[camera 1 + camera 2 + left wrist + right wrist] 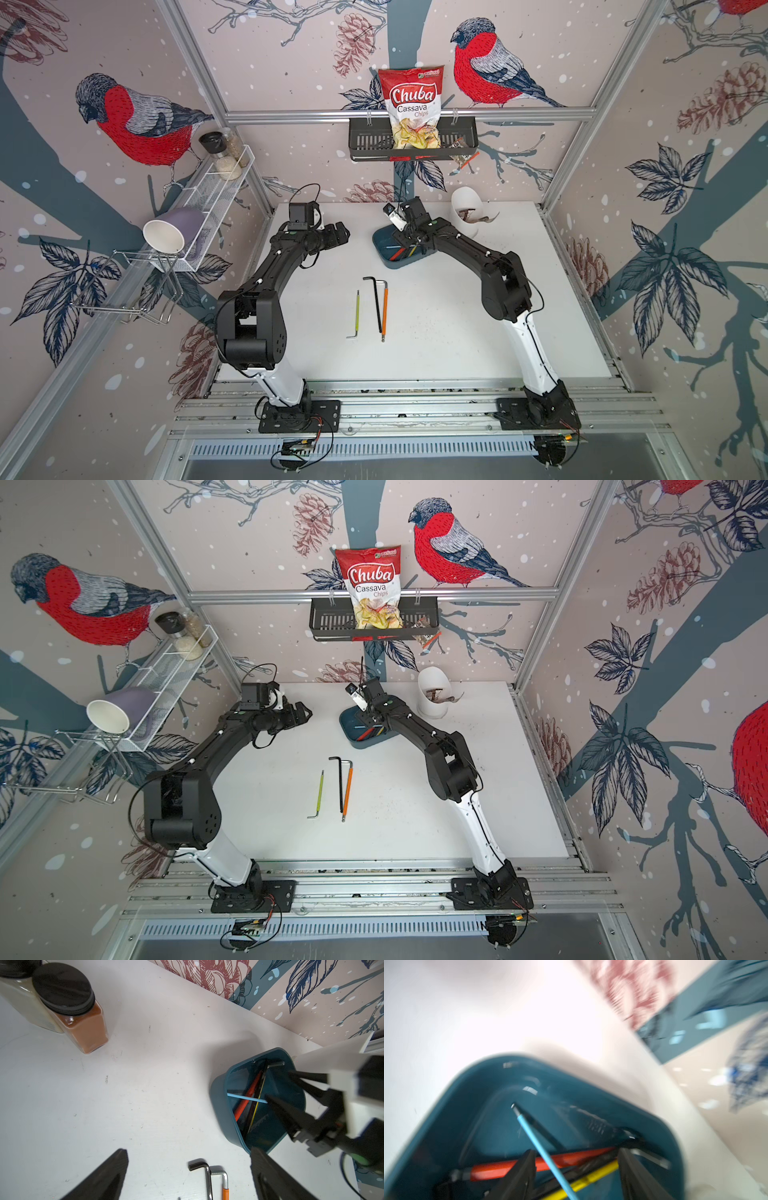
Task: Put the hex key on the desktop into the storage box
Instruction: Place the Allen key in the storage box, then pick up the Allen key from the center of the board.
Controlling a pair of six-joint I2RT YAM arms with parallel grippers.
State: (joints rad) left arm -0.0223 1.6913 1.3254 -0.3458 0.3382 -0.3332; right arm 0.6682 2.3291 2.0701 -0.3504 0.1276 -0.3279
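The right hand [575, 1150] hangs in the storage box [477, 1105], parted and empty, a blue hex key [542, 1147] lying between its jaws. The left hand [341, 234] gapes empty. A green hex key [356, 313], black hex key [377, 305] and orange hex key [385, 311] lie well away on the surface [457, 332], bird-papered walls [540, 50] around.

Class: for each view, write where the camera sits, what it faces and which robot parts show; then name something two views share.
Top views: high above the arm bases, looking down on the white desktop; both arms show.
Left wrist: on the left arm, facing the dark teal plastic storage box; open left gripper shows.
Right wrist: over that box; open right gripper shows.
Both wrist views share the blue hex key.
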